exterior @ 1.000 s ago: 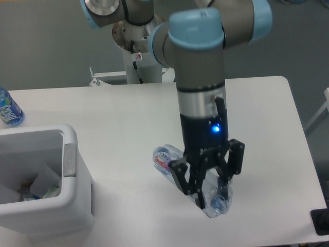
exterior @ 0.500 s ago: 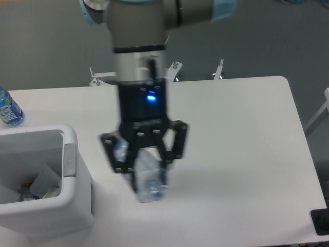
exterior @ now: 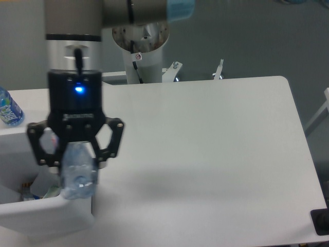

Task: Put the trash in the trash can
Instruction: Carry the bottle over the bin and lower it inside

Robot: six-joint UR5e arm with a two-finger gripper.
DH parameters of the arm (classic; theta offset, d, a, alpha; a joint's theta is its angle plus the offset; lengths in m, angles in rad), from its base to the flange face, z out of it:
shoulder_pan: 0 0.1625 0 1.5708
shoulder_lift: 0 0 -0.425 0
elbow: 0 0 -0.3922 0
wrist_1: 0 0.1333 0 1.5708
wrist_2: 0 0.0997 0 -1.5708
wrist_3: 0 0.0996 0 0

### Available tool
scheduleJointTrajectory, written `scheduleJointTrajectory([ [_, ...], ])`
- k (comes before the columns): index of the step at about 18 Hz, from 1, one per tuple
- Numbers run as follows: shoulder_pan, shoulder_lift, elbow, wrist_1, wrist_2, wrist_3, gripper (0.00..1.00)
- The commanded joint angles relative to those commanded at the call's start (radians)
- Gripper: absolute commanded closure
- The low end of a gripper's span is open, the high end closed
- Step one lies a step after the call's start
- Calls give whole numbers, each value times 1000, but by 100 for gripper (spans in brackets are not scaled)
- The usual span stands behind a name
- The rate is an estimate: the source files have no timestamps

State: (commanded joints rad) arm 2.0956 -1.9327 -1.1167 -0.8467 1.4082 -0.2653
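My gripper [exterior: 77, 159] is shut on a clear plastic bottle [exterior: 78, 172], one piece of the trash, which hangs end-down from the fingers. It is held in the air over the right rim of the trash can [exterior: 46, 213], the large white bin at the lower left. Inside the bin lies a small crumpled whitish scrap with a green touch [exterior: 45, 186], partly hidden by the gripper. The bottle's label is hidden from this angle.
A blue-labelled water bottle [exterior: 8, 109] stands at the table's far left edge behind the bin. The arm's white base [exterior: 140, 43] rises behind the table. A dark object [exterior: 321, 221] sits at the lower right corner.
The gripper already held the bottle in the air at the centre right and carried it left, from mid-table to above the bin's right rim.
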Motion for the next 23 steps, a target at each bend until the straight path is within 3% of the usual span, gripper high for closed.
scheduleJointTrajectory([
  [10, -69, -66, -6, 8, 2, 11, 50],
  [11, -69, -66, -11, 8, 2, 11, 43],
  [12, -69, -66, -14, 9, 3, 20, 18],
  [13, -69, -66, -14, 9, 5, 40, 0],
  [20, -52, -48, -34, 8, 29, 52, 0],
  [23, 10, -8, -44, 5, 63, 64, 0],
])
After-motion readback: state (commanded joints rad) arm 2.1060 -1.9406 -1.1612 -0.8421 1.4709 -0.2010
